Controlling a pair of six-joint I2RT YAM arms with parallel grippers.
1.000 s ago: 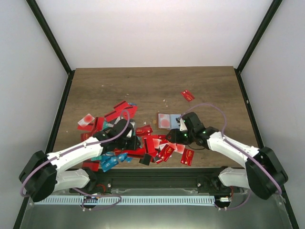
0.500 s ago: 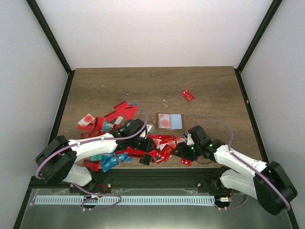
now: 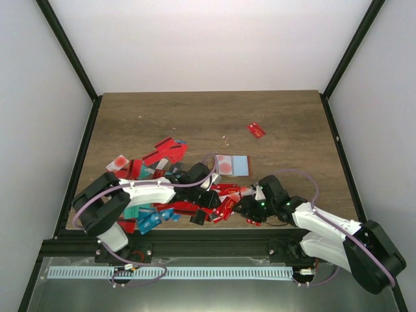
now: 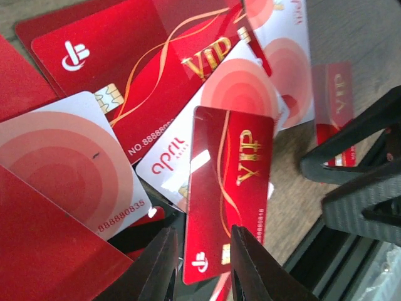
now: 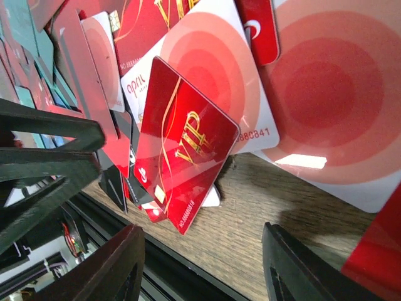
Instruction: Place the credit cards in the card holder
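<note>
Top external: credit cards [image 3: 166, 153] lay heaped on the table [image 3: 195, 117], front-left to centre. One red card [image 3: 256, 130] sat apart, back-right. The card holder [image 3: 232, 165] lay open and flat, pale-blue inside up, w/ a white red-circle card [image 3: 223, 165] on its left half, just beyond both grippers. Left wrist: we saw the left gripper [image 4: 202, 237] jaws part open at the lower end of a red VIP card [image 4: 232, 169], tilted up off the pile. Right wrist: right gripper [image 5: 202, 231] jaws stood wide apart w/ nothing betw. them, bare wood below, next to that VIP card.

Left arm [image 3: 149, 193], right arm [image 3: 325, 224]: white shells, black joints. Purple cable [image 3: 292, 171] along each. Black pincer fingers [image 5: 119, 269].
</note>
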